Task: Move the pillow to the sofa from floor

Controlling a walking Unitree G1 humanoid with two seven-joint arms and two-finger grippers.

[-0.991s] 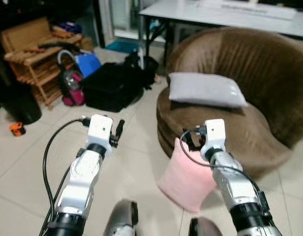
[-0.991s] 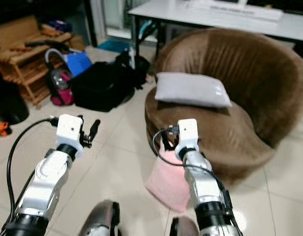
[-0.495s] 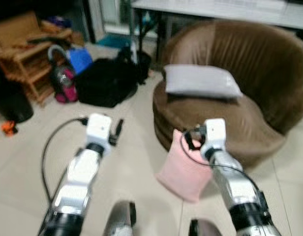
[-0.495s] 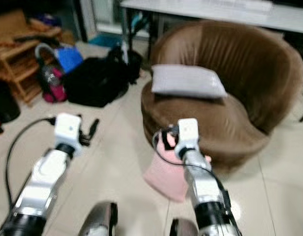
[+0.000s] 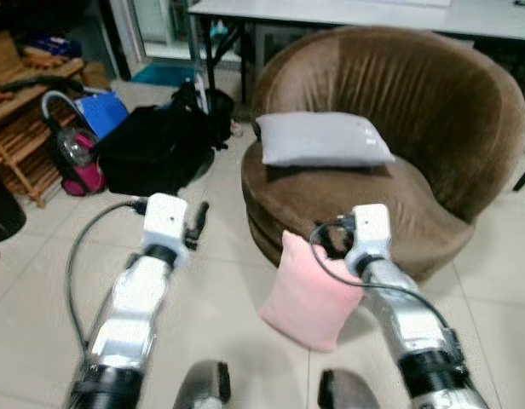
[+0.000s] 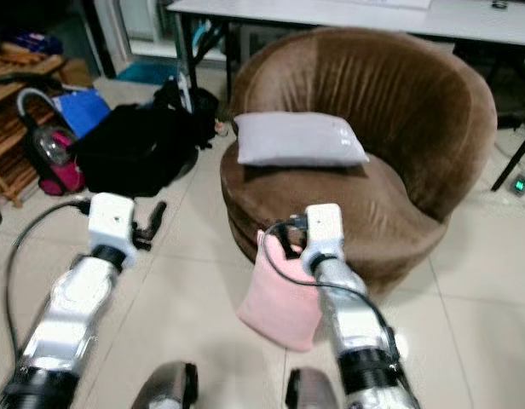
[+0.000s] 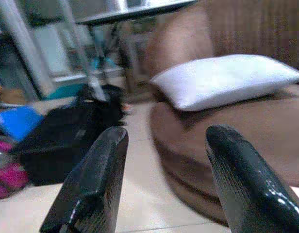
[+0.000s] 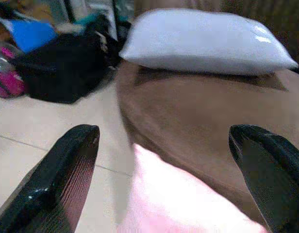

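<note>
A pink pillow [image 5: 309, 294] stands on the tiled floor, leaning against the front of a round brown sofa [image 5: 433, 111]. My right gripper [image 5: 327, 242] is right at the pillow's upper edge. In the right wrist view its fingers [image 8: 67, 170] are spread wide, open, with the pink pillow [image 8: 183, 204] just below them. A grey pillow [image 5: 318, 139] lies on the sofa seat. My left gripper [image 5: 199, 223] is held out over bare floor left of the sofa, open, with nothing between its fingers [image 7: 98, 179].
A black bag [image 5: 156, 149], a red vacuum cleaner [image 5: 71, 158] and a wooden rack [image 5: 15, 119] crowd the floor to the left. A white table [image 5: 348, 10] stands behind the sofa. Open tiles lie between the bag and the sofa.
The whole picture has shifted as the camera turned to the right. Both arms have turned with it, and the pink pillow still leans on the sofa front.
</note>
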